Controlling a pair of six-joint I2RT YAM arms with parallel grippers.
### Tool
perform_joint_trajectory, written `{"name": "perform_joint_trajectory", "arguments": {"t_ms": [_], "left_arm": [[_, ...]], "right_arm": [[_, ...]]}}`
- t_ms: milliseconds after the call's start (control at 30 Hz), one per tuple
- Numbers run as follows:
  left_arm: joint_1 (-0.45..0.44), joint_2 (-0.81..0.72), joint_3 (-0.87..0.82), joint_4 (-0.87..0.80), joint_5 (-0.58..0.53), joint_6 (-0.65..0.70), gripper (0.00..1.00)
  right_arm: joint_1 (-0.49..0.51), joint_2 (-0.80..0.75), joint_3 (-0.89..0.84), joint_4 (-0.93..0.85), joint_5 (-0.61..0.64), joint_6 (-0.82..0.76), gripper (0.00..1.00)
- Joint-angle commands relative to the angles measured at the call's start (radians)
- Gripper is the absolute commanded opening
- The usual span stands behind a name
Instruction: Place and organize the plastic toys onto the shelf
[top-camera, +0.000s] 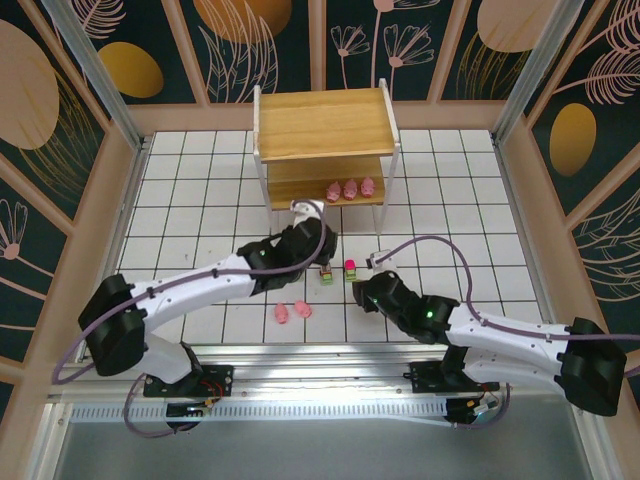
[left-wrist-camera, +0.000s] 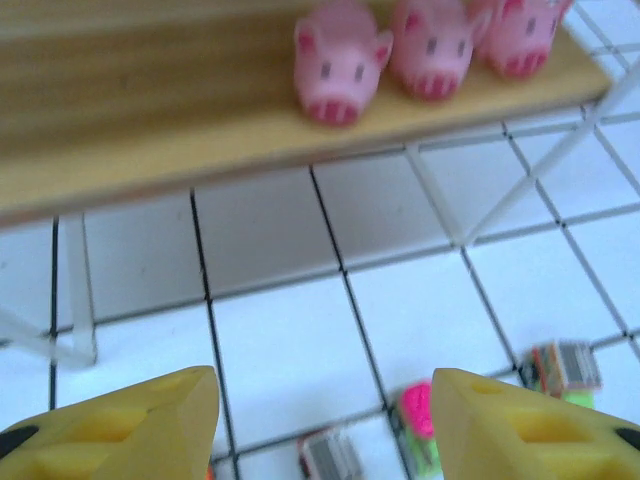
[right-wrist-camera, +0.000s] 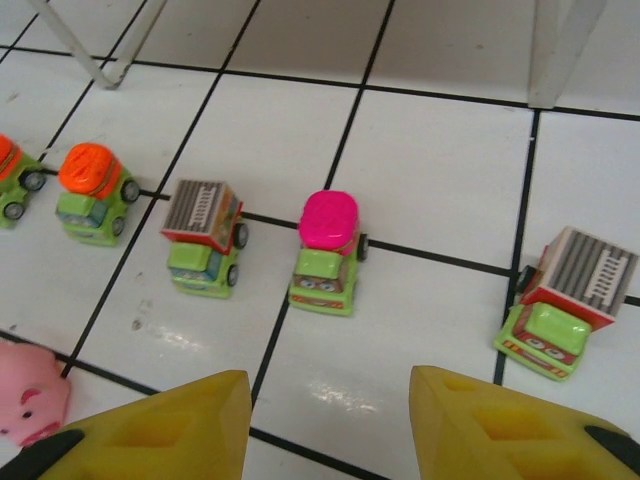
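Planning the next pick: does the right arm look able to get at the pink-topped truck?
Probably yes: the pink-topped truck sits just ahead of its open fingers, bare tile between, and the neighbouring trucks stand apart.

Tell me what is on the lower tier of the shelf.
Three pink pigs stand in a row near the front edge of the lower board of the shelf, toward its right end. The top board covers the rear of that tier, so anything further back is hidden.

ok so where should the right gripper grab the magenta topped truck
Come straight down and pinch the magenta-topped truck across its green sides, below the rounded top, which would likely slip. It stands upright facing the right gripper, with bare tile on both flanks.
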Motion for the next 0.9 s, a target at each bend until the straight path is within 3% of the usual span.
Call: {"name": "perform_joint_trajectory", "arguments": {"t_ms": [0,400,867], "left_arm": [[-0.029,-0.087,-0.103,-0.006,-0.029,-0.014,0.58],[-0.216,-0.262,-0.346,-0.068,-0.118,-0.103,0.61],[-0.462,-0.302,-0.458,-0.152,-0.201,-0.275,0.62]], "right_arm": [[0.045,0.017,0.030,-0.012,0.089,0.009,0.47],[0.132,0.114,0.091,0.021,0.127,0.044,0.47],[0.182,0.172,0.109,0.012,0.148,0.132,0.54]]}}
